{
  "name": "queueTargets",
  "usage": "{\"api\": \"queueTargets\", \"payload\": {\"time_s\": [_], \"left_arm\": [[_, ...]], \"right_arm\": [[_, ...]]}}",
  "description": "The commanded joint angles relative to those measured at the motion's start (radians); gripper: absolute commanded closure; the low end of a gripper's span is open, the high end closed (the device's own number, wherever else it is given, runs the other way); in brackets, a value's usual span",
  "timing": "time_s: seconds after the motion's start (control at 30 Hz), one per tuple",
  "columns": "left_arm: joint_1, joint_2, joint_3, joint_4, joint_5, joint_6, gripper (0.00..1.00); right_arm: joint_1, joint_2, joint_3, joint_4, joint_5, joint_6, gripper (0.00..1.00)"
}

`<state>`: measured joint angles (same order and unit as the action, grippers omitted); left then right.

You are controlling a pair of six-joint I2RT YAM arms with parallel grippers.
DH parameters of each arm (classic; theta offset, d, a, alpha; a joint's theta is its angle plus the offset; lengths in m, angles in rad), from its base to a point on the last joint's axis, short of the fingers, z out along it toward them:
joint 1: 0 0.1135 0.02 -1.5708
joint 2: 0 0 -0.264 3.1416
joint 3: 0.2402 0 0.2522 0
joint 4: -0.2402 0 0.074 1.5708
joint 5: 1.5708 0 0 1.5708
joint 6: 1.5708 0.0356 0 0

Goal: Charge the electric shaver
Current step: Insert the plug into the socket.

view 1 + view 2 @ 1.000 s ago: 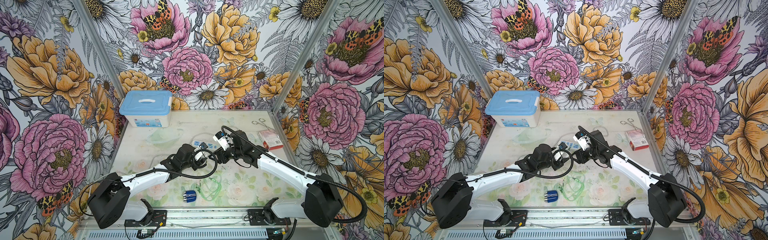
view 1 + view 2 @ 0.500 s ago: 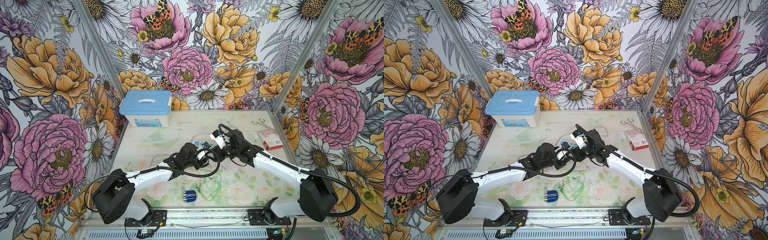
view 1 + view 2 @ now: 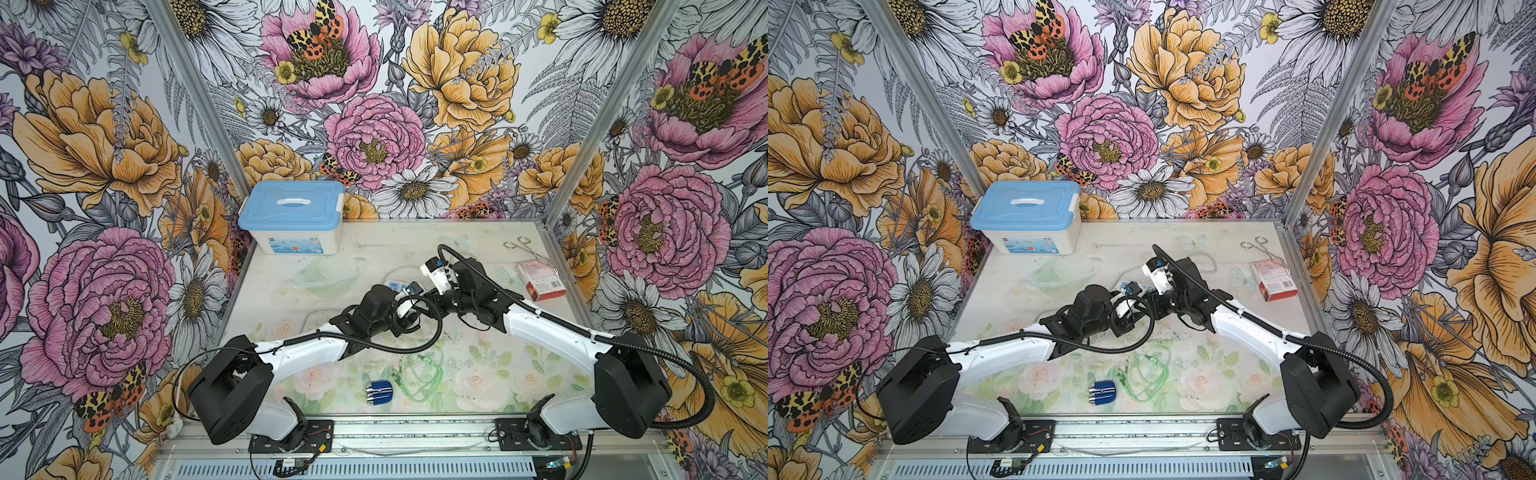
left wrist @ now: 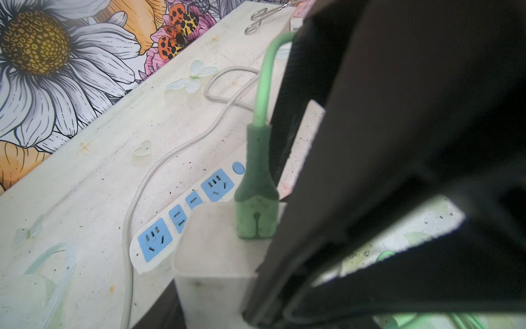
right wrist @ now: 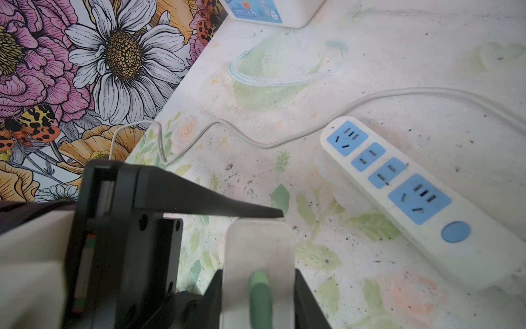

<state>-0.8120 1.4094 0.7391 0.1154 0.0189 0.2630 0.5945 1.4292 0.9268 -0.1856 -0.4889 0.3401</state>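
Electric shaver (image 3: 379, 392): flat on the table (image 3: 478, 245), well apart from the power strip (image 5: 398, 185), on its arm-base side. Long axis roughly across the table, silver end toward the left arm's side.
Right gripper (image 5: 259, 287): just beside the power strip, pinching the white charger cube (image 5: 257, 245).
Left gripper (image 3: 404, 311): same spot, one finger against the cube; grip impossible to tell.
Shaver baseward of both grippers, probably nearer the left arm.
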Motion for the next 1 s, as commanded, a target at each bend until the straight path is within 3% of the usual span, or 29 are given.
{"api": "queueTargets", "payload": {"time_s": [0.0,0.1,0.23,0.3,0.33,0.53,0.6,0.8,0.97], "left_arm": [[0.02,-0.069,-0.001,0.048,0.042,-0.03,0.6],[0.045,-0.11,-0.02,0.012,0.047,-0.059,0.43],[0.084,-0.212,-0.043,-0.067,0.036,-0.095,0.36],[0.1,-0.267,-0.044,-0.11,0.024,-0.11,0.3],[0.106,-0.293,-0.046,-0.128,0.027,-0.115,0.22],[0.193,-0.445,-0.01,-0.279,0.004,-0.135,0.16],[0.254,-0.478,0.02,-0.339,-0.036,-0.169,0.01],[0.485,-0.479,0.081,-0.456,-0.044,-0.337,0.01],[0.541,-0.466,0.087,-0.461,-0.095,-0.354,0.01]], "right_arm": [[-0.004,0.009,0.01,0.013,0.064,-0.025,1.0],[-0.018,0.006,0.012,0.018,0.116,-0.012,1.0],[-0.025,0.022,0.031,0.02,0.198,0.005,1.0],[-0.025,0.039,0.043,0.023,0.225,0.015,1.0],[-0.025,0.047,0.048,0.025,0.24,0.02,1.0],[-0.028,0.117,0.078,0.027,0.424,0.071,1.0],[-0.028,0.142,0.095,0.026,0.48,0.088,1.0],[-0.028,0.202,0.142,0.023,0.561,0.129,1.0],[-0.027,0.213,0.141,0.023,0.604,0.158,1.0]]}}
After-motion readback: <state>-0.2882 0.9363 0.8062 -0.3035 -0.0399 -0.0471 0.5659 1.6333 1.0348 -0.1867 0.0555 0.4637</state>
